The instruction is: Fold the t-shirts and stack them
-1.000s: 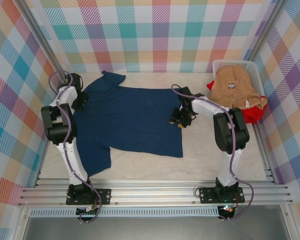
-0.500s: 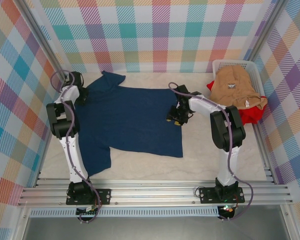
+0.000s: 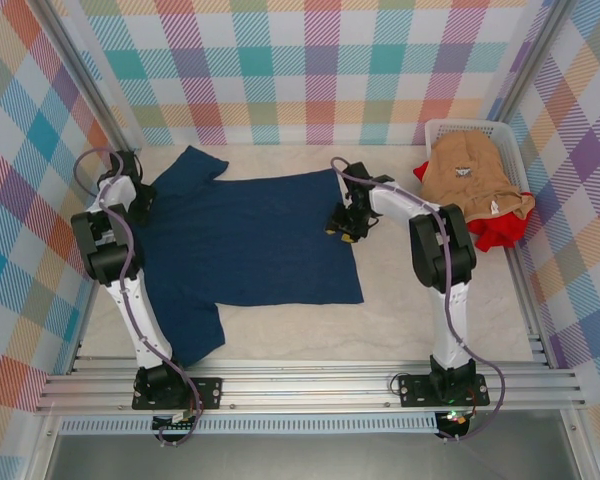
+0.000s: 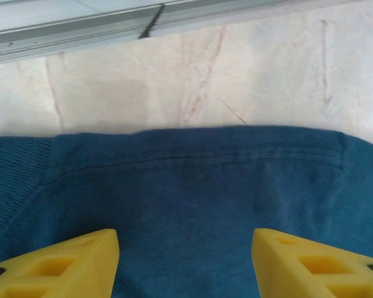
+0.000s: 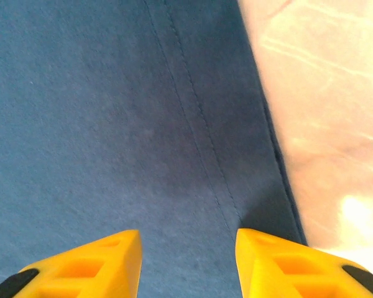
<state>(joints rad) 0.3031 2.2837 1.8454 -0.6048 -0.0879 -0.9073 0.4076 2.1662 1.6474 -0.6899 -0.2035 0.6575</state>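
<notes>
Can't make out the left jaws from the top view, buried under the wrist of the left arm (image 3: 105, 245) at the far-left corner of the bench (image 3: 430, 300). In both wrist views, getting only the yellow fingertips (image 4: 68, 261), cut off at the bottom edge. Can't tell whether the tips press on cloth or hang just over it. Seeing only slivers of the red t-shirt (image 3: 500, 232), mostly buried under the tan t-shirt (image 3: 468, 178), both heaped in the white laundry basket (image 3: 436, 135) at far right.

Versus a second ago: finding the left arm swung further out toward the left wall, right jaws pulled left and further back, navy t-shirt (image 3: 245, 240) dragged leftward with them, far sleeve now nearer the left corner.

Reading left jaws as wide apart, gripping nothing, over the navy shoulder seam beside the ribbed collar. Reading right jaws as moderately apart, gripping nothing, over the stitched hem close to its edge, cloth flat between the tips.

Finding the navy t-shirt spread flat mid-bench between the arms, well apart from the basket. Seeing an aluminium rail (image 4: 174, 15) just past the cloth in the left wrist view.
</notes>
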